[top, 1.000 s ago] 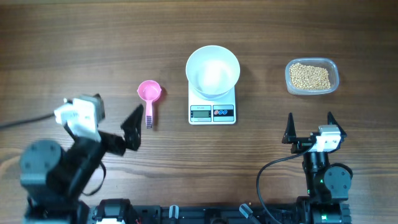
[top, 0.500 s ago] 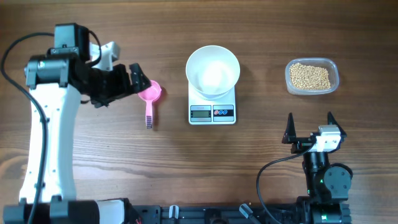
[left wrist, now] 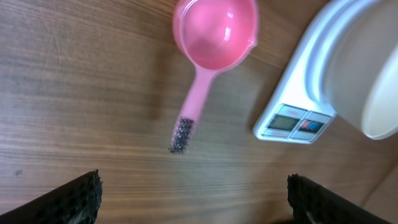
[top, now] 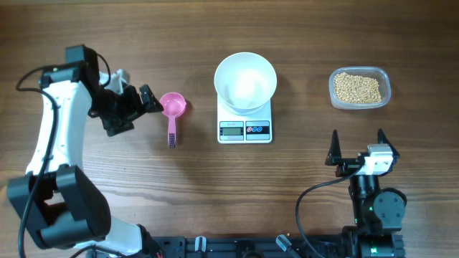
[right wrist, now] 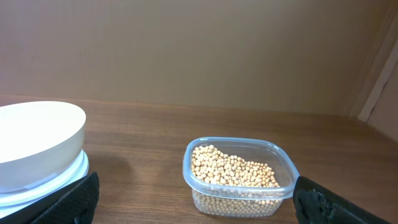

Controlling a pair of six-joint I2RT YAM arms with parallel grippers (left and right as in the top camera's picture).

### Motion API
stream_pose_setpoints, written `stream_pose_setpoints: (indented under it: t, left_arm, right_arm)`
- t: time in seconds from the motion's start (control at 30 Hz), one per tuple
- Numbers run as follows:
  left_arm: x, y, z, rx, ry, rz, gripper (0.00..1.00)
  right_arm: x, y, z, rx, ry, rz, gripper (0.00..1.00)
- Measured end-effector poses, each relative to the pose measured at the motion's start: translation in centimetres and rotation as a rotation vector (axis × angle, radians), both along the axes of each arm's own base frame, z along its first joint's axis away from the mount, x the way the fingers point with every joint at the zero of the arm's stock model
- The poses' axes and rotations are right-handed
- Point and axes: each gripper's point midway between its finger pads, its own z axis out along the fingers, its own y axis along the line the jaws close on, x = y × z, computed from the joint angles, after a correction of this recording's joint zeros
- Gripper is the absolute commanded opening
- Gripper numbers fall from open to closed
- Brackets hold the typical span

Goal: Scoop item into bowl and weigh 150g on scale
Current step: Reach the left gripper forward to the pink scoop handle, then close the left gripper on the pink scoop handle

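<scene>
Currently, step in hand, as judged: taking up the pink scoop (top: 173,107), not yet touched.

Left gripper (top: 149,100): jaws wide apart, empty, just left of the scoop's cup, left of centre in the overhead frame.

Right gripper (top: 357,142): jaws likewise apart, empty, lower right of frame, well clear of everything.

Advice for the grasp: the handle runs from the cup toward the lower edge of the frame and is raised off the desk (top: 86,43) where it joins the rim. The jaws should straddle it across its width, low, near the dark textured end, so the cup stays level for scooping.

Item (top: 358,88): many small round tan beans lying in a clear plastic tub (top: 332,84), upper right of frame, well apart from the scoop.

Bowl (top: 245,80): white, deep, appears empty, seated on the scale (top: 245,130), upper centre.

Scale: white, square, with a grey display and two dark buttons on its lower edge; reading too small to tell.
</scene>
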Motion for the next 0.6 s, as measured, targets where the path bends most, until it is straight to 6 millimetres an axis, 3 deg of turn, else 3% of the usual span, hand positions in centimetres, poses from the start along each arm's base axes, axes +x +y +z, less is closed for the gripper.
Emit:
stream_pose_setpoints:
  t: [0.1, 0.23, 0.43, 0.6]
  left_arm:
    - [-0.7, 0.0, -2.4, 0.006, 0.031, -0.002, 1.00]
    - [-0.8, 0.0, -4.0, 0.004, 0.025, -0.004, 1.00]
    - [-1.2, -3.1, -7.5, -0.154, 0.050, -0.038, 1.00]
    - [-0.9, -5.4, -8.1, -0.175, 0.027, -0.130, 0.93]
  right_arm:
    - [0.0, 0.0, 0.0, 0.000, 0.000, 0.000, 1.00]
    - [0.0, 0.0, 0.0, 0.000, 0.000, 0.000, 1.00]
    - [0.0, 0.0, 0.0, 0.000, 0.000, 0.000, 1.00]
    - [0.0, 0.0, 0.0, 0.000, 0.000, 0.000, 0.99]
